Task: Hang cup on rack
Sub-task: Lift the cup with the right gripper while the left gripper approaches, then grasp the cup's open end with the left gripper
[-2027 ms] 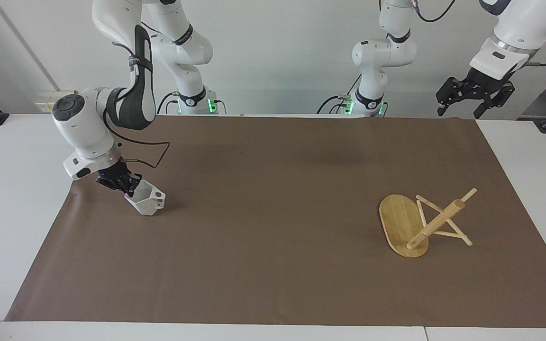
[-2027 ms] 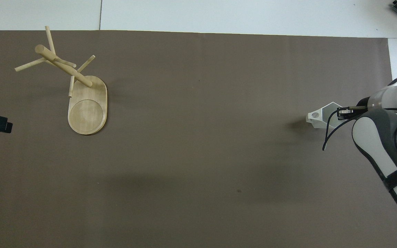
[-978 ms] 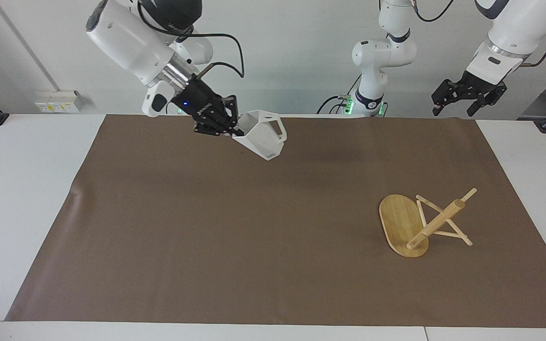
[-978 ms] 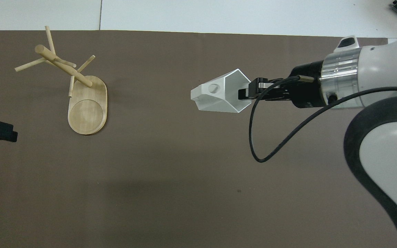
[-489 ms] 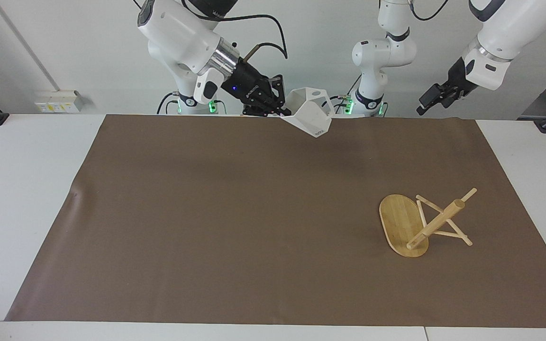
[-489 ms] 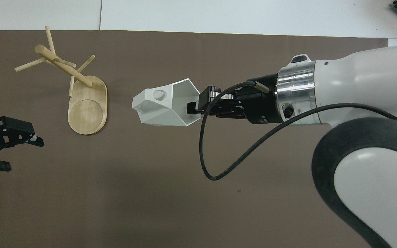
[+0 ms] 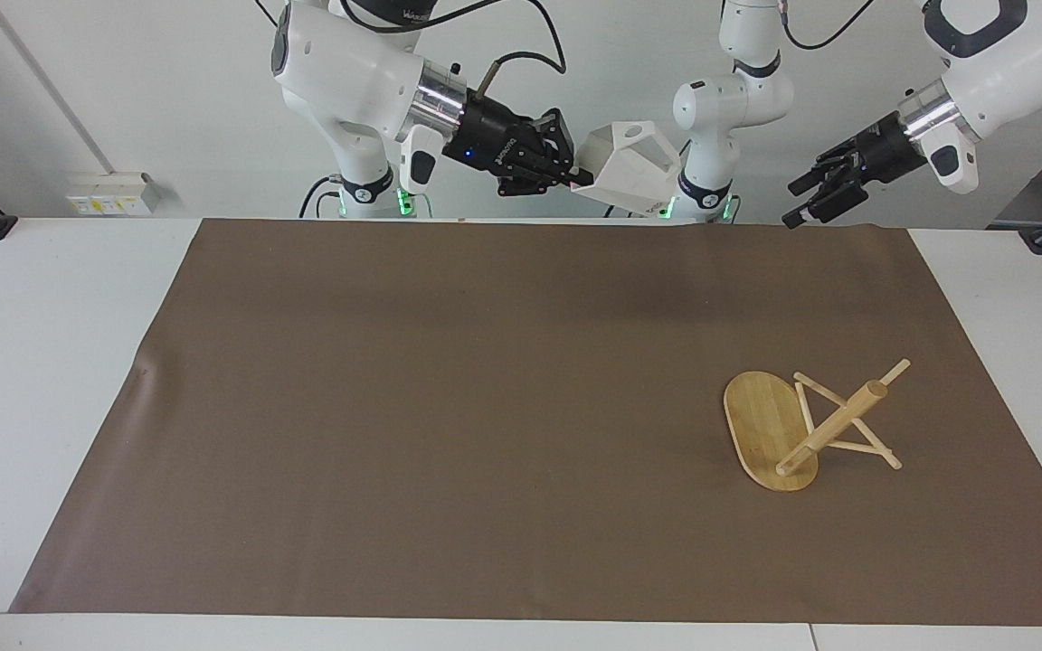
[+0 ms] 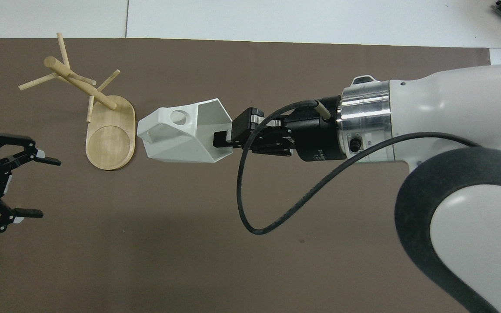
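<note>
**Cup carried high, rack on its base**

Right gripper (image 7: 573, 178) clamped on the cup's (image 7: 631, 168) rim, raised at upper centre of the facing view, handle hole upward; left gripper (image 7: 812, 195) at upper right, fingers spread wide, holding nothing; rack (image 7: 810, 425) at lower right on the brown mat (image 7: 449, 434), post upright.

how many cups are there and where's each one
1: the cup is up in the air, clamped by its rim in the right gripper, high over the brown mat. No cup hangs on the rack. Nothing looks hidden.
</note>
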Motion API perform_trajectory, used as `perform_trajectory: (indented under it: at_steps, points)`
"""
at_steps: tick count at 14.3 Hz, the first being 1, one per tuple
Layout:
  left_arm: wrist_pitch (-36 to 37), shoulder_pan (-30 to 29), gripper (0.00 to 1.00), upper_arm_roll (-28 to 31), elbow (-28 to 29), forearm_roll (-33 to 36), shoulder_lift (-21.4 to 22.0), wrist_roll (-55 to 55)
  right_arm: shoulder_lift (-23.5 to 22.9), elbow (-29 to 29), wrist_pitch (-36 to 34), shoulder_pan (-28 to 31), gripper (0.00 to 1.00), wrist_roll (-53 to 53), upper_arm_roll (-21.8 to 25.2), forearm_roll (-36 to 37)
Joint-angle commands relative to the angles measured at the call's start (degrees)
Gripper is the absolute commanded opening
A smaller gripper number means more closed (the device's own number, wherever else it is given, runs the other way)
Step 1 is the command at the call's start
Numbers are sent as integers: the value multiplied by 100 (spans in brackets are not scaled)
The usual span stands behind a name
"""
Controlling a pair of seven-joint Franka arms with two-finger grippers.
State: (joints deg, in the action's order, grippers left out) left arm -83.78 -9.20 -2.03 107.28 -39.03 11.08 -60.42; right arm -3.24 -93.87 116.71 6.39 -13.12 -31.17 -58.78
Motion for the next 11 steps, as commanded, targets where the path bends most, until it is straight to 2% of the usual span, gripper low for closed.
perform_trajectory:
  at_steps: [1, 6, 8, 11]
  points:
    - [-183, -353, 100, -52, 337, -883, 26, -723, 16, -228, 501, 108, 0, 11, -293, -151]
    - [-612, -196, 100, -104, 496, -1958, 34, -1718, -28, -334, 703, 82, 0, 90, -424, -99]
    - [-806, -38, 100, -122, 662, -2414, 78, -1806, -46, -377, 818, 82, 0, 90, -460, -81]
    - [-1411, 409, 100, -131, 812, -2731, 43, -1991, -46, -378, 853, 82, 0, 90, -521, -81]
